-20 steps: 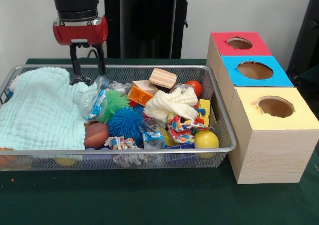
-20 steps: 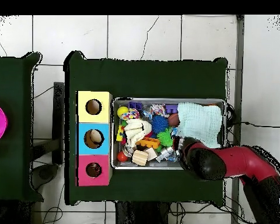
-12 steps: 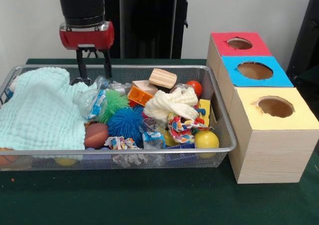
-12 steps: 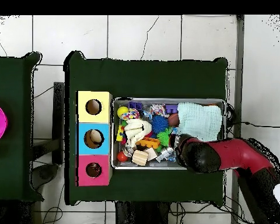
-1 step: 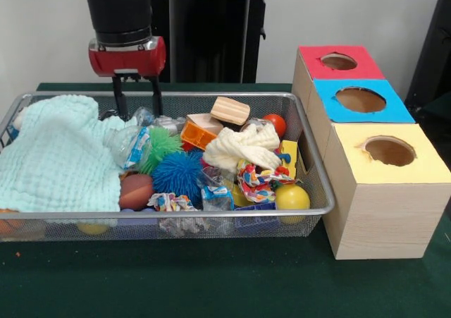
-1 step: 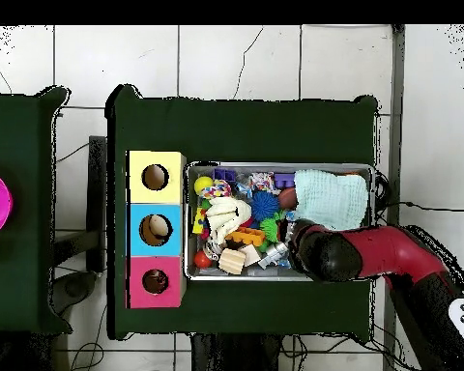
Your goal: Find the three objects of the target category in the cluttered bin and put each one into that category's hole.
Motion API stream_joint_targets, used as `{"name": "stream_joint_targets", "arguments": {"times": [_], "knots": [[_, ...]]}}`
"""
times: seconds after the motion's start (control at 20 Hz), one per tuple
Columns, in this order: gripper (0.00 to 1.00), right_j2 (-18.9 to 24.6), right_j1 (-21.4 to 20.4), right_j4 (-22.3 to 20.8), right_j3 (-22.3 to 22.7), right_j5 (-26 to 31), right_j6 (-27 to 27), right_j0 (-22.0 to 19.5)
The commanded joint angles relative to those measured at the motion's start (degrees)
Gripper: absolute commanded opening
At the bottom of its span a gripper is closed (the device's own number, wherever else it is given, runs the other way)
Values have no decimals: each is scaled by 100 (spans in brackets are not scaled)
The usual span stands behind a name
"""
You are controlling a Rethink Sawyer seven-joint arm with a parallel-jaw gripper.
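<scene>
My red and black arm (image 6: 391, 259) descends vertically, its black wrist cylinder above a red collar (image 5: 127, 56). My pincer (image 5: 138, 98) points straight down, its two thin black fingers (image 5: 120, 96) parallel, spread apart, with nothing held between them.

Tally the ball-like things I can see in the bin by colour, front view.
Blue spiky ball: 1
Green spiky ball: 1
Yellow ball: 1
Red ball: 1
Brown ball: 1
Total: 5 visible; more may be hidden under the cloth or the clutter.
</scene>
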Motion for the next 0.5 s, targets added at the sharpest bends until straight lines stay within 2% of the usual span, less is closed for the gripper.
{"name": "stream_joint_targets", "arguments": {"times": [0.05, 0.5], "knots": [[100, 169, 391, -142, -950, 1048, -2366, -415], [100, 328, 747, -205, -1287, 1249, -3017, -716]]}}
